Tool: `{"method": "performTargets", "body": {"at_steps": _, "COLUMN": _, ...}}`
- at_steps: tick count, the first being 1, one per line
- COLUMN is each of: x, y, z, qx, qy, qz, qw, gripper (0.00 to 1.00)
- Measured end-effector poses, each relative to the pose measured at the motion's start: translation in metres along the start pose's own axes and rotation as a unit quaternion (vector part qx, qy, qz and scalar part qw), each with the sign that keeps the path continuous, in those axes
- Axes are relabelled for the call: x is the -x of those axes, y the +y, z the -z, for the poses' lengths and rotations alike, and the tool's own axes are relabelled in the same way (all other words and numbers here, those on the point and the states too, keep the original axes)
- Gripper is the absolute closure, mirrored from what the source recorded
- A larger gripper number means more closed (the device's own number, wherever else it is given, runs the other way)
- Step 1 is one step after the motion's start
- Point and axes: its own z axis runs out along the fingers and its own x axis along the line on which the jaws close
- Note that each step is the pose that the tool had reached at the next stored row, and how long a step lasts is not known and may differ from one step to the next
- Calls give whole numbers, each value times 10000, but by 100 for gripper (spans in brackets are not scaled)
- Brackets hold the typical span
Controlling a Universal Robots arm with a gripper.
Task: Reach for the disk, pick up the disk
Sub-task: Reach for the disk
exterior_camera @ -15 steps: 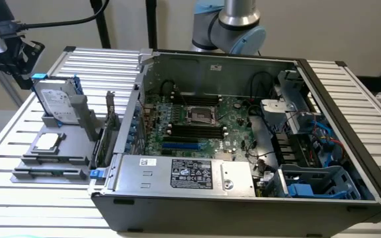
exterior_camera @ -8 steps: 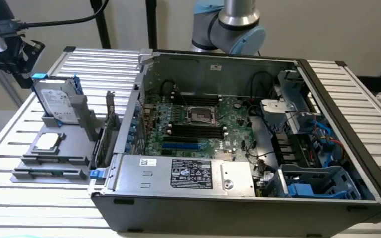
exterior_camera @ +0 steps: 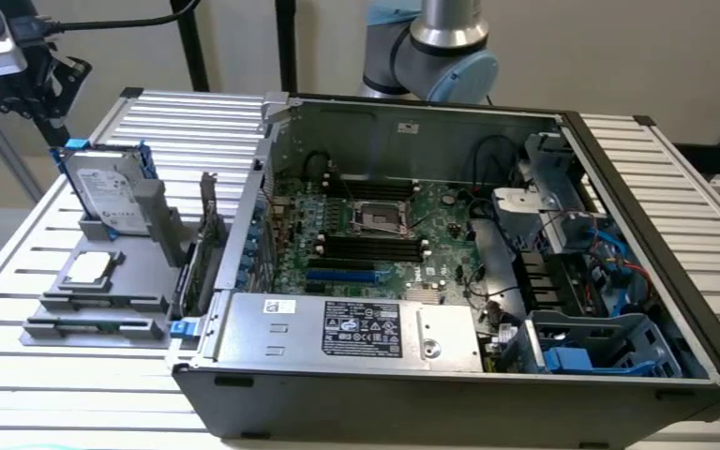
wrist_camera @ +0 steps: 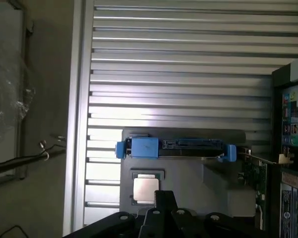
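Standing on edge in the grey holder, the disk (1 CPU chip lies on the holder too) seems untouched; the gripper is above the holder, and I cannot tell its grip state.

A robotics lab: an opened computer case sits on a slatted metal table; a robot arm behind.
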Motion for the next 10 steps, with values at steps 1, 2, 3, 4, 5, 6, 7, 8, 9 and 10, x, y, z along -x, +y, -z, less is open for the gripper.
{"method": "performTargets", "body": {"at_steps": 1, "x": -8, "y": 43, "z": 1, "qx": 0, "qy": 0, "qz": 1, "qw": 10000, "gripper": 89}}
{"method": "performTargets", "body": {"at_steps": 2, "x": -18, "y": 89, "z": 3, "qx": 0, "qy": 0, "qz": 1, "qw": 10000, "gripper": 89}}
{"method": "performTargets", "body": {"at_steps": 3, "x": -32, "y": 134, "z": 3, "qx": 0, "qy": 0, "qz": 1, "qw": 10000, "gripper": 89}}
{"method": "performTargets", "body": {"at_steps": 4, "x": -48, "y": 176, "z": 3, "qx": 0, "qy": 0, "qz": 0, "qw": 10000, "gripper": 89}}
{"method": "performTargets", "body": {"at_steps": 5, "x": -66, "y": 213, "z": 4, "qx": 0, "qy": 0, "qz": 1, "qw": 10000, "gripper": 89}}
{"method": "performTargets", "body": {"at_steps": 6, "x": -86, "y": 249, "z": 5, "qx": 0, "qy": 0, "qz": 1, "qw": 10000, "gripper": 89}}
{"method": "performTargets", "body": {"at_steps": 7, "x": -106, "y": 287, "z": 7, "qx": -1, "qy": 0, "qz": 1, "qw": 10000, "gripper": 89}}
{"method": "performTargets", "body": {"at_steps": 8, "x": -121, "y": 322, "z": 9, "qx": -4, "qy": 1, "qz": 1, "qw": 10000, "gripper": 89}}
{"method": "performTargets", "body": {"at_steps": 9, "x": -130, "y": 342, "z": 8, "qx": -7, "qy": 1, "qz": 5, "qw": 10000, "gripper": 89}}
{"method": "performTargets", "body": {"at_steps": 10, "x": -134, "y": 349, "z": 7, "qx": -7, "qy": 0, "qz": 15, "qw": 10000, "gripper": 89}}
